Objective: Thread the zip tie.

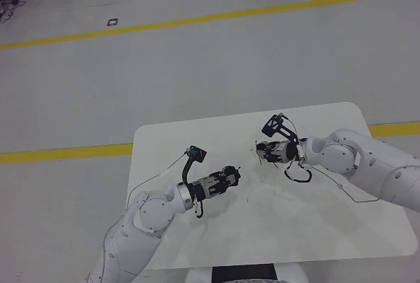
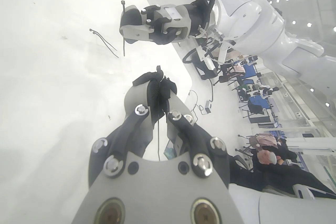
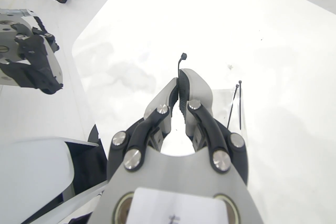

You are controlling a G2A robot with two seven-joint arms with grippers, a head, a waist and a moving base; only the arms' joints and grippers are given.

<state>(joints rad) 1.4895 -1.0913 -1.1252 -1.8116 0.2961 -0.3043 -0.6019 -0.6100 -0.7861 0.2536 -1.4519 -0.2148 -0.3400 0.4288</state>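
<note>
My left gripper (image 2: 158, 80) is shut on a thin black zip tie (image 2: 159, 130). Its head pokes out past the fingertips and its strap runs back between the fingers. My right gripper (image 3: 179, 80) is shut on a second black zip tie (image 3: 181, 62), head outward. In the left wrist view this tie (image 2: 123, 46) stands crosswise in the right gripper (image 2: 123, 25), head above and tail below. From above, the left gripper (image 1: 232, 175) and right gripper (image 1: 259, 150) face each other a short gap apart over the white table (image 1: 323, 226).
Two spare black zip ties (image 3: 236, 104) lie on a clear plastic bag on the table beside the right gripper, also seen as spare ties (image 2: 103, 42). A black cable loop (image 1: 298, 174) hangs under the right wrist. The table's rounded edge (image 3: 78, 46) is close by.
</note>
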